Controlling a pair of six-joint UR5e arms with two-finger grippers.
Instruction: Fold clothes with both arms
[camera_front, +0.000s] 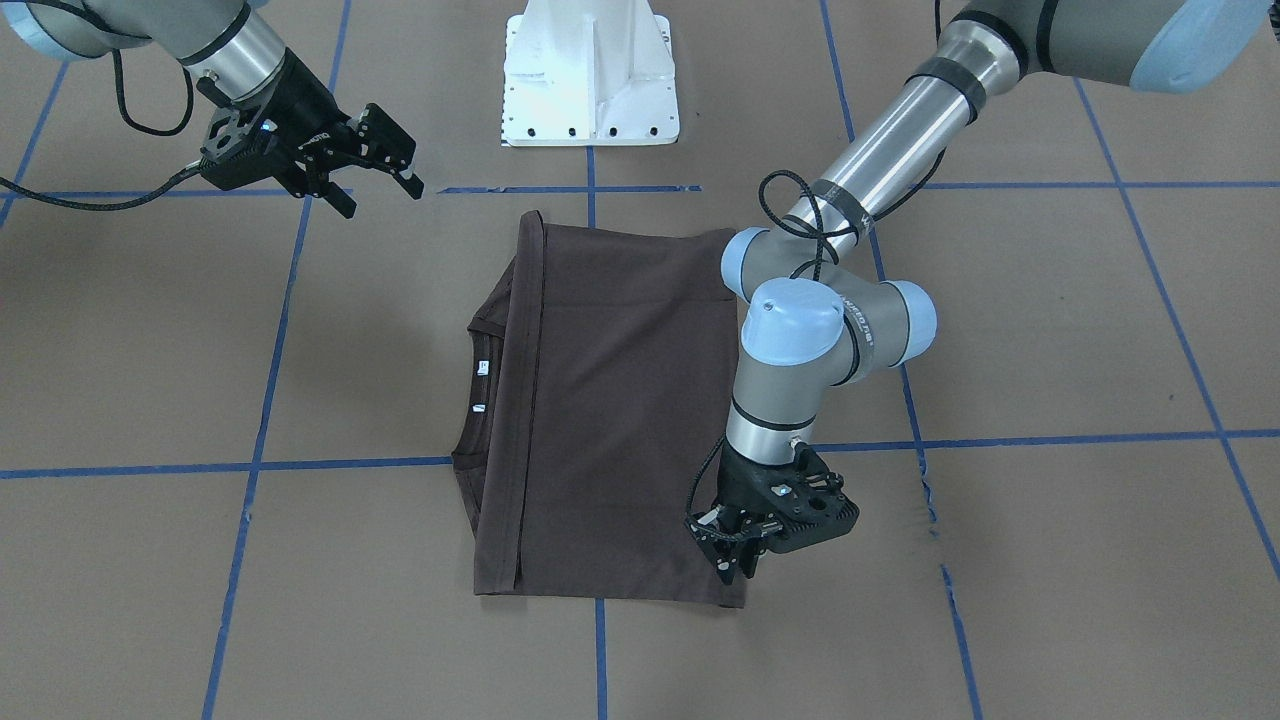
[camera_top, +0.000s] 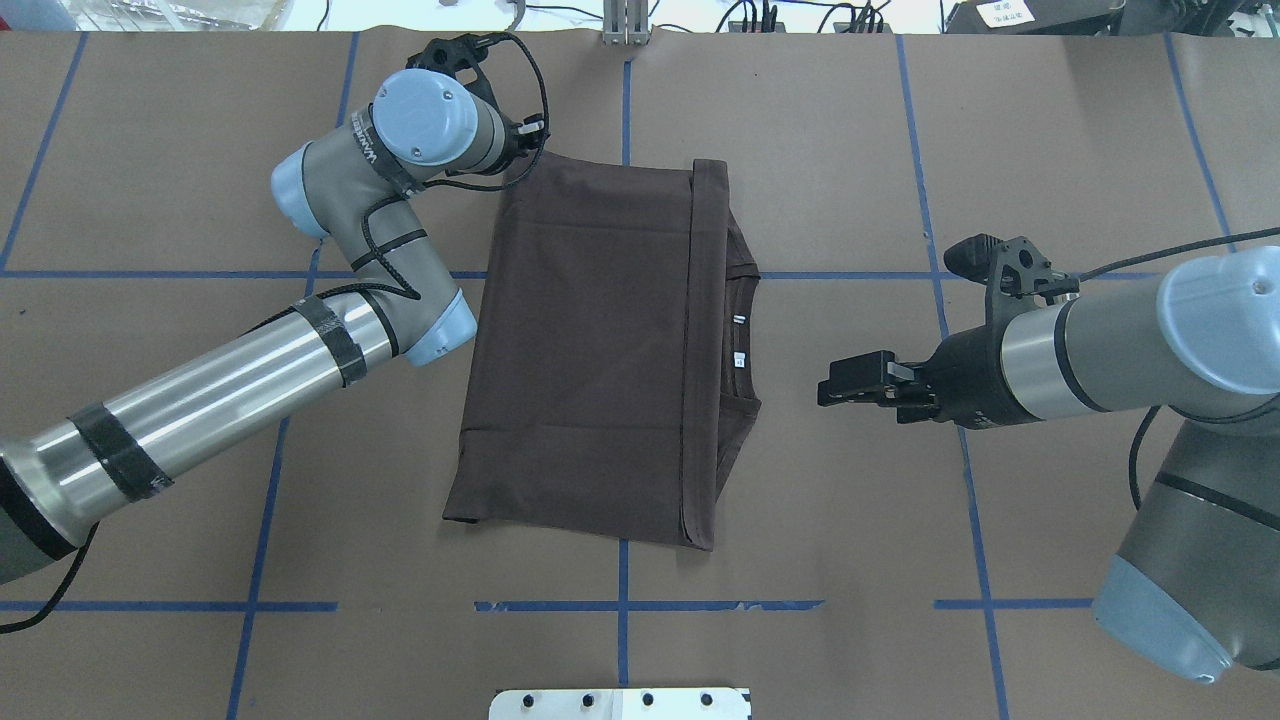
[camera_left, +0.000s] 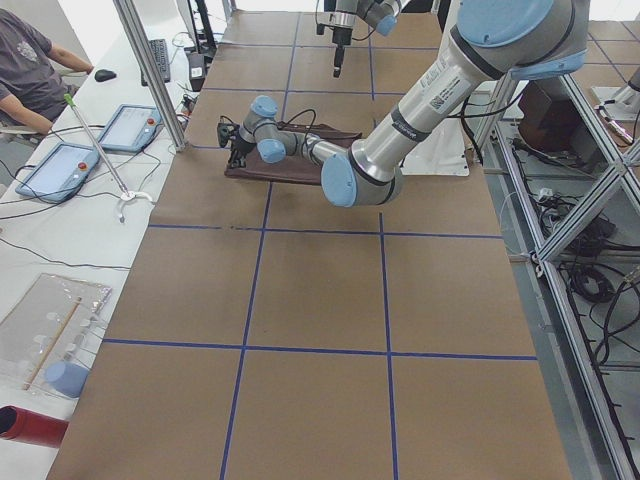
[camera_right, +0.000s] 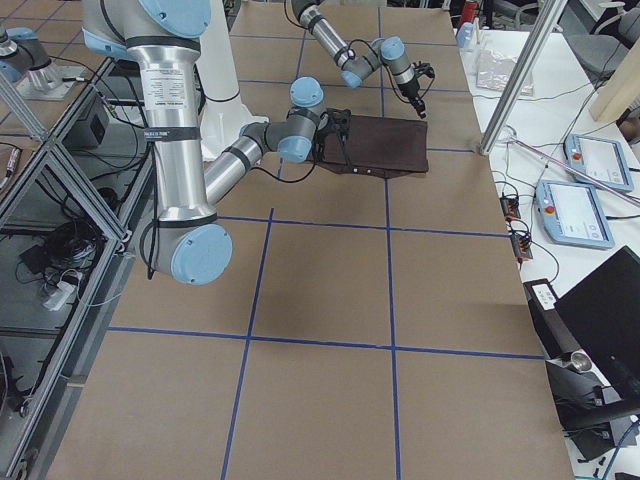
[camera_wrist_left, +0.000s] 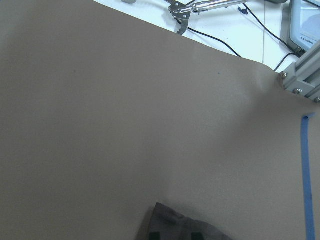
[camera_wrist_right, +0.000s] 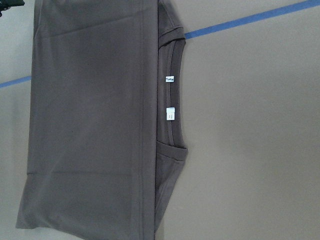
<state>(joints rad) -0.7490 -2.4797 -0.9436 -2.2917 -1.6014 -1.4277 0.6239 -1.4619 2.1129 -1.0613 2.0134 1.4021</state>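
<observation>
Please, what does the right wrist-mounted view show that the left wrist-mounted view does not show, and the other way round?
Only the right wrist view: most of the folded T-shirt, with its round collar and two small white labels.
Only the left wrist view: the table's far edge, a white bench with a metal grabber tool on it, and an aluminium frame corner.
Both: the brown table cover, blue tape lines, and some of the T-shirt. The left wrist view has just a small corner of it at its bottom edge.
</observation>
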